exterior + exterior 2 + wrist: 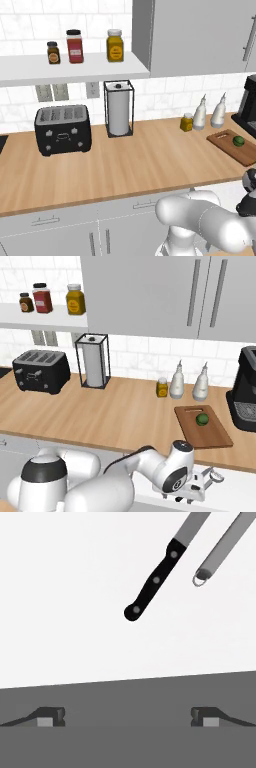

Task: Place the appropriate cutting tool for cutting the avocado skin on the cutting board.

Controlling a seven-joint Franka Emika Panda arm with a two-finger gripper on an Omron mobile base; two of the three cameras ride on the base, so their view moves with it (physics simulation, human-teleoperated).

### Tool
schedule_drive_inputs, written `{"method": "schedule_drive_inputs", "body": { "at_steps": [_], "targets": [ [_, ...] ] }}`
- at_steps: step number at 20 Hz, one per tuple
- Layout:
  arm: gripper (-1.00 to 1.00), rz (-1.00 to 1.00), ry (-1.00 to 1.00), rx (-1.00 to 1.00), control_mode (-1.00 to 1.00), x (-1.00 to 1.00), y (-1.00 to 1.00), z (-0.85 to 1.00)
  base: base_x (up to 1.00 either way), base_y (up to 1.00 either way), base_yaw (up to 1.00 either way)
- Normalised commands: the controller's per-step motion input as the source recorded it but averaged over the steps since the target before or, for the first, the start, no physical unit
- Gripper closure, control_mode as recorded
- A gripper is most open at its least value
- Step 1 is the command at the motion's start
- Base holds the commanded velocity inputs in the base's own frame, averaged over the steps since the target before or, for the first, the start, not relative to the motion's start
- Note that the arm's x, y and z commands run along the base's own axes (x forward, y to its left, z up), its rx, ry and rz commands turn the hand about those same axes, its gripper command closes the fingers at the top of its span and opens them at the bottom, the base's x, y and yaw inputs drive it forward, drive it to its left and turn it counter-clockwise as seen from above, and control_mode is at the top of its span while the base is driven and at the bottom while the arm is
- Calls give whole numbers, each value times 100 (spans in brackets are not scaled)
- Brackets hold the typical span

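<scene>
Hovering with fingers spread wide, the tool [128, 717] faced the black-handled knife [152, 583], apparently lining up its grasp.

White tiled wall [165, 100], grey cabinets [150, 296], light wooden counter [130, 160].

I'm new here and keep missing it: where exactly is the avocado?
Find the black coffee machine at the counter's right end. Just left of it lies a reddish-brown cutting board, and the avocado sits on it: small, round, dark green, unlike the yellow jar and white bottles behind.
</scene>
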Motion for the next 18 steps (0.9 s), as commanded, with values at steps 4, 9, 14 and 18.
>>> {"method": "schedule_drive_inputs", "body": {
  "at_steps": [4,9,14,18],
  "targets": [
    [-100,3,2,-2,-100,-21,0,-5,0,0,0],
    [-100,2,1,-1,-100,-32,0,-10,0,0,0],
    [-100,0,2,0,-100,-30,0,-3,0,0,0],
    [-100,0,3,0,-100,-45,1,-6,0,0,0]
  ]
}}
